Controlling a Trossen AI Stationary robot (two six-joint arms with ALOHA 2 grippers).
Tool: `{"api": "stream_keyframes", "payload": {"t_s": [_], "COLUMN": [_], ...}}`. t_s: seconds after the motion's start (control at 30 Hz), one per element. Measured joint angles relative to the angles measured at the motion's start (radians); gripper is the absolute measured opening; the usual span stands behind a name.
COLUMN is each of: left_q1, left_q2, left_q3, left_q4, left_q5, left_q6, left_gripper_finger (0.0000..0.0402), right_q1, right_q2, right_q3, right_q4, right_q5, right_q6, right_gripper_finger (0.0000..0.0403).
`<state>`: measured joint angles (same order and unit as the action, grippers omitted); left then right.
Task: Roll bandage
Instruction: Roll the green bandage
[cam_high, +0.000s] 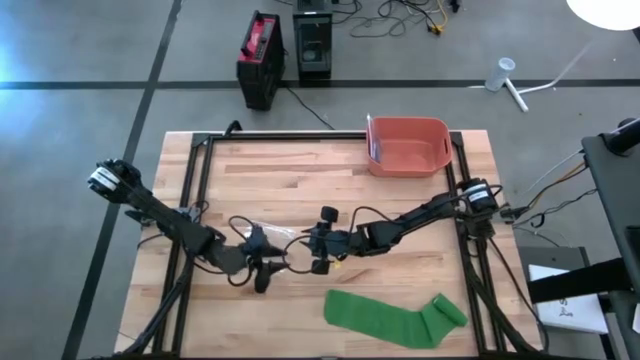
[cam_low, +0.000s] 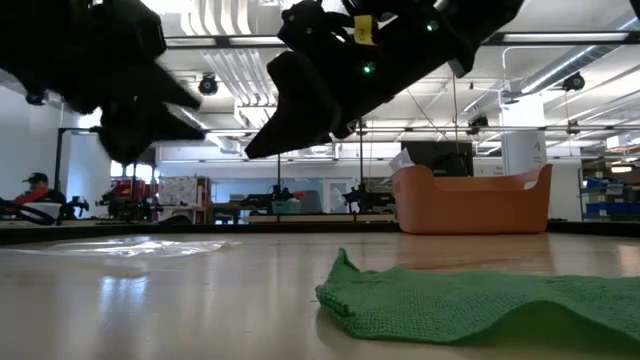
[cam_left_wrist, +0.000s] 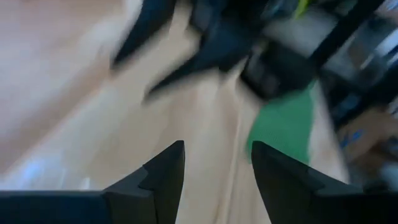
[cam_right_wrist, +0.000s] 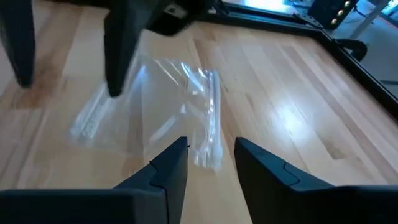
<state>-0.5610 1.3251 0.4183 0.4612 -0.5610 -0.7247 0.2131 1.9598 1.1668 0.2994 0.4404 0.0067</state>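
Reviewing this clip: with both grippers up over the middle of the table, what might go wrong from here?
1. The left gripper and right gripper hang close together and might collide.
2. A clear plastic bag lies under them; fingers coming down might drag it.
3. The flat green bandage, one end bunched, lies at the wooden table's near edge and might get pushed off.

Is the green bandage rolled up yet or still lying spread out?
Mostly spread. The green bandage lies flat on the table in the high view, only its right end bunched; the low view shows it rumpled and low.
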Motion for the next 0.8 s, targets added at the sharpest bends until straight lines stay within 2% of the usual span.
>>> {"api": "stream_keyframes", "payload": {"t_s": [0.07, 0.13, 0.27, 0.4, 0.53, 0.67, 0.73, 0.8], "left_q1": [0.0, -0.003, -0.005, -0.005, -0.005, -0.005, -0.005, -0.005], "left_q2": [0.0, 0.0, 0.0, -0.003, -0.02, -0.024, -0.011, 0.008], "left_q3": [-0.036, -0.053, -0.061, -0.025, 0.082, 0.202, 0.246, 0.275], "left_q4": [0.167, 0.26, 0.282, 0.293, 0.32, 0.302, 0.272, 0.226], "left_q5": [-0.006, -0.005, 0.008, 0.075, 0.106, 0.119, 0.149, 0.171], "left_q6": [0.097, 0.173, 0.219, 0.246, 0.449, 0.667, 0.702, 0.706], "left_gripper_finger": [0.0178, 0.0178, 0.0178, 0.0178, 0.0178, 0.0178, 0.0178, 0.0178], "right_q1": [0.0, 0.0, 0.0, 0.003, 0.003, 0.005, 0.009, 0.013], "right_q2": [0.0, -0.006, -0.053, -0.12, -0.188, -0.239, -0.26, -0.283], "right_q3": [0.01, 0.026, 0.056, 0.085, 0.128, 0.171, 0.195, 0.224], "right_q4": [-0.01, -0.01, -0.022, -0.117, -0.233, -0.322, -0.415, -0.525], "right_q5": [0.002, 0.01, 0.05, 0.06, 0.059, 0.052, 0.041, -0.03], "right_q6": [-0.005, -0.021, -0.041, -0.066, -0.052, 0.136, 0.262, 0.394], "right_gripper_finger": [0.0122, 0.0119, 0.0116, 0.0123, 0.0131, 0.0137, 0.0138, 0.014]}}
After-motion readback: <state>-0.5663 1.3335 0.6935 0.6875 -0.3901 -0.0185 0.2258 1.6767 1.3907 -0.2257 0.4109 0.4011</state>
